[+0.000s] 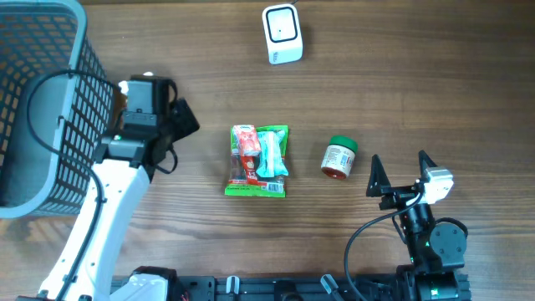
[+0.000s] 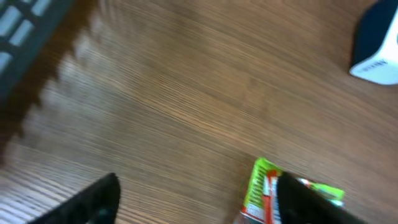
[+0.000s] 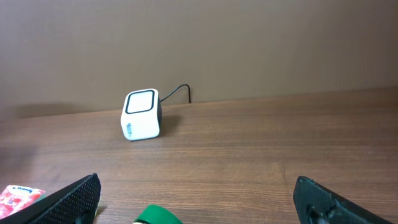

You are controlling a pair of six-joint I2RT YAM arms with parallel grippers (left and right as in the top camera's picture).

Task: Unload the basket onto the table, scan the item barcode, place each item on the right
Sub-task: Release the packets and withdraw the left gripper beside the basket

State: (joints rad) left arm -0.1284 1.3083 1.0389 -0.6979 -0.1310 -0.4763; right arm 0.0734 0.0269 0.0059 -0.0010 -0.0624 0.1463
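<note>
**Brown Wood and a Plain Wall**

The tabletop (image 1: 418, 75) is brown wood with thin dark lines running from 9 o'clock to 3 o'clock, seen from above. At 12 o'clock in the right wrist view stands a plain brown wall (image 3: 261, 43). The light is soft, and shadows are faint.

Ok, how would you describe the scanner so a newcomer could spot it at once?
Start at the wooden table and look to its far edge, beyond the green snack packet. The scanner sits there alone: a small white cube with a dark-framed window and a trailing cable.
</note>
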